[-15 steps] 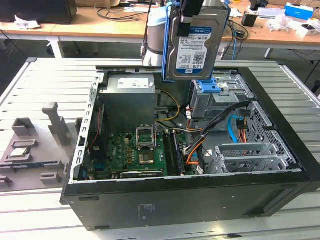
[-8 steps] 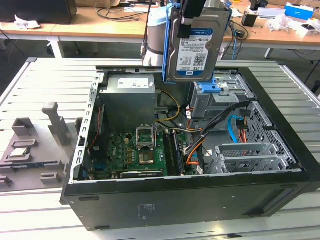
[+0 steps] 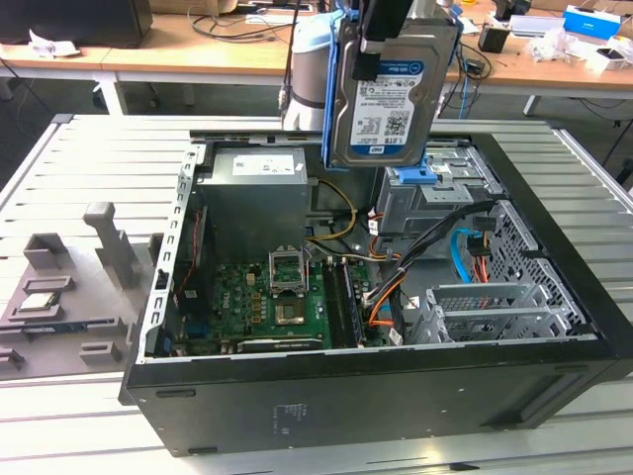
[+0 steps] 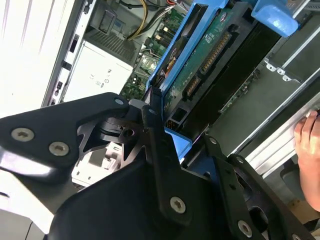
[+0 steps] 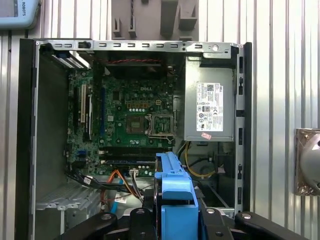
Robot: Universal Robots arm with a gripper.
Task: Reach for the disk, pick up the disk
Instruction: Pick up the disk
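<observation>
1. Since the disk (image 3: 391, 94) hangs in the air above the open computer case (image 3: 376, 396) and touches nothing below it, I judge both reach and pick-up done.
2. Disk stands on edge with a slight tilt, label side toward the exterior camera, blue frame (image 3: 329, 99) down its sides. Second wrist view shows its circuit-board side (image 4: 210, 55). First wrist view shows the frame end-on (image 5: 175, 195).
3. Gripper (image 3: 384, 30) is clamped on the disk's upper end. In the second wrist view the black fingers (image 4: 157, 145) sit on either side of the frame, pressed against it.
4. Directly under the disk is the drive bay (image 3: 435, 188), at the back of the case. Disk is clear of it.
5. Further into the case are the motherboard (image 5: 125, 110) and power supply (image 5: 209, 110), both well apart from the disk.
6. Case lies on its side on the slatted counter (image 3: 89, 168). Grey holder blocks (image 3: 59, 277) sit at the exterior view's left, far from the action.
7. A person's hand (image 4: 307, 160) shows beside the case rim in the second wrist view, apart from the disk.
8. Nothing of the task looks left.
</observation>
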